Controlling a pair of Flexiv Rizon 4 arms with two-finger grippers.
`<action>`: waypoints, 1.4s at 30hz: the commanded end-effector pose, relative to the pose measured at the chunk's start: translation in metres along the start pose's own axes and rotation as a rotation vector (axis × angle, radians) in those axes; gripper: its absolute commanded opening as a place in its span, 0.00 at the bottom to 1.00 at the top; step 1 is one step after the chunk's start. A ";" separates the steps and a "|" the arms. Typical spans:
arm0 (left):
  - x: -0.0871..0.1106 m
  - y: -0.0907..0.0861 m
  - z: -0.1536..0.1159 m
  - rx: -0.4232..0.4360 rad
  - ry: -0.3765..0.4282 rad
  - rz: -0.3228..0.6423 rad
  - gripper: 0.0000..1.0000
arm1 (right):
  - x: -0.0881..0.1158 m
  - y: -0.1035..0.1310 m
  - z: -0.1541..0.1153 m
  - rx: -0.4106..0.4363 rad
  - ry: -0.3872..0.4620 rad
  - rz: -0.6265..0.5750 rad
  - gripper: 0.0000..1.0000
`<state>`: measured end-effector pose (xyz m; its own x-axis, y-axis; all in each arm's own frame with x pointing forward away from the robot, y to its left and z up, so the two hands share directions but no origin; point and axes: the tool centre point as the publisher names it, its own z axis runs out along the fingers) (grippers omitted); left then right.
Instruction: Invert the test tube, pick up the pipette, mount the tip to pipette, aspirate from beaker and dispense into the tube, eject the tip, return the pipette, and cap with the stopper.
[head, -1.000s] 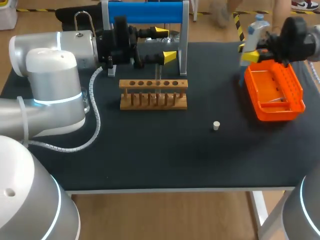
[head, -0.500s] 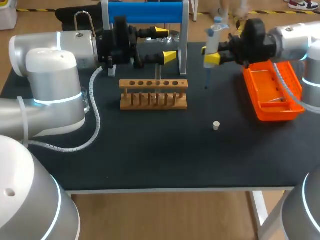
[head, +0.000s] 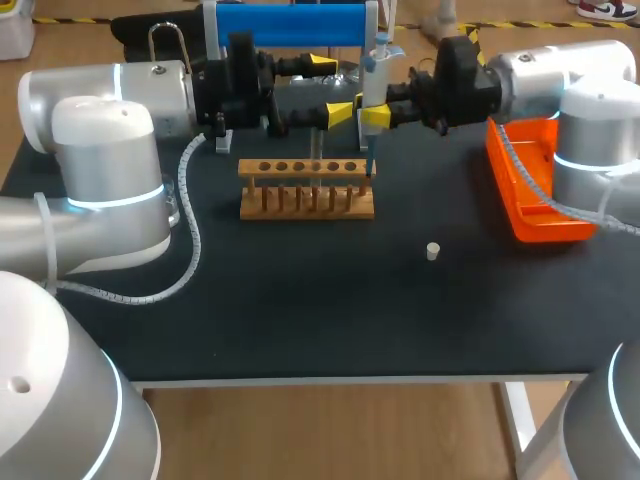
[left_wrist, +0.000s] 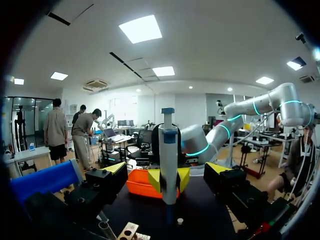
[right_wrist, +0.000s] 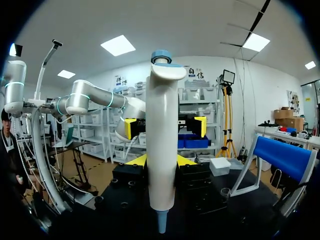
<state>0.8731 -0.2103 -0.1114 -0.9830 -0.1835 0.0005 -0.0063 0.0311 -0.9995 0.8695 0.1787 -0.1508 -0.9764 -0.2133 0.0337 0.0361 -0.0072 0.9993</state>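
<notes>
Right gripper (head: 372, 116) is clamped on the pipette (head: 378, 70), which stands upright with its lower end at the right end of the wooden rack (head: 307, 205). Left gripper (head: 330, 88) sits behind the rack, fingers spread, holding nothing. The stopper (head: 432, 251) lies apart on the table

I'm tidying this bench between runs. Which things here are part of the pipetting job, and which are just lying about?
In the job: pipette, in the right gripper's jaws; test tube, in the wooden rack; stopper; orange tray; blue-topped stand.
Not just lying about: the ribbed grey cable trailing over the table; it's part of the left arm.
</notes>
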 end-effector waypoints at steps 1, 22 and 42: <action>0.000 0.000 -0.001 0.000 0.002 0.000 1.00 | -0.004 -0.001 0.012 0.007 0.012 0.002 0.00; 0.000 0.000 -0.001 0.000 0.002 0.000 1.00 | -0.004 0.001 0.044 0.019 0.036 -0.012 0.00; 0.000 0.000 -0.001 0.000 0.002 0.000 0.70 | -0.007 -0.003 0.046 0.008 0.003 -0.015 0.00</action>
<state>0.8731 -0.2103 -0.1114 -0.9830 -0.1835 0.0005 -0.0063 0.0311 -0.9995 0.8683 0.2252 -0.1535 -0.9746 -0.2232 0.0202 0.0210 -0.0010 0.9998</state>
